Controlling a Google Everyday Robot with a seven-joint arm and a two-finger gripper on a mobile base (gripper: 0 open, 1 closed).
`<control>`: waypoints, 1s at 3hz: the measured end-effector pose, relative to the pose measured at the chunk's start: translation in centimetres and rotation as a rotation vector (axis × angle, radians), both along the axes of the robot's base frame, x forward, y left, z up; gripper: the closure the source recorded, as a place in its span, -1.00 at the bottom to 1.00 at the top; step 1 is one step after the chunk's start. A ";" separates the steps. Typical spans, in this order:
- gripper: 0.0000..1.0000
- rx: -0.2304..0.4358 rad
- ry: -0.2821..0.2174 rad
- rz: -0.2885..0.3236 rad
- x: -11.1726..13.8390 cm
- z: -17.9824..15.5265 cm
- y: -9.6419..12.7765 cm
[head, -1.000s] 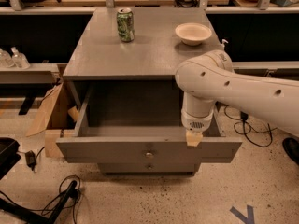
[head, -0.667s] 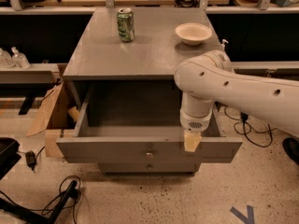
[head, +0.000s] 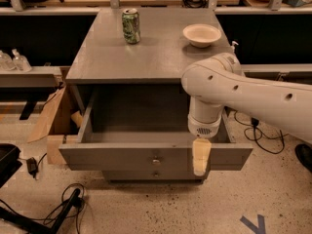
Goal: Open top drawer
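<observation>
The top drawer (head: pixel 122 157) of the grey cabinet is pulled far out, and its plain grey inside shows empty. Its small round metal knob (head: pixel 156 161) sits at the centre of the front panel. My gripper (head: pixel 201 157) hangs from the white arm (head: pixel 253 96) over the drawer's front edge, to the right of the knob. Its cream tip lies against the front panel, apart from the knob.
A green can (head: pixel 130 26) and a white bowl (head: pixel 202 34) stand on the cabinet top (head: pixel 146 52). A lower drawer knob (head: pixel 156 174) shows beneath. Cardboard (head: pixel 51 116) leans at the cabinet's left. Cables (head: pixel 58 208) lie on the floor at the front left.
My gripper has opened wider over the drawer's front panel. The drawer has stayed as far out as before.
</observation>
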State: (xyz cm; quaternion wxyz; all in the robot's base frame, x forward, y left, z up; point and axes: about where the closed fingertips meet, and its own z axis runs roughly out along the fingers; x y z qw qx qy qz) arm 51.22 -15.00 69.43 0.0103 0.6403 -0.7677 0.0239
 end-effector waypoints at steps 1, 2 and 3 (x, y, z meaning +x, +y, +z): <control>-1.00 -0.047 -0.014 0.002 1.1 1.4 -0.2; -0.64 -0.086 -0.044 -0.003 3.1 3.9 -0.9; -0.02 -0.052 -0.085 0.006 5.4 5.3 -1.1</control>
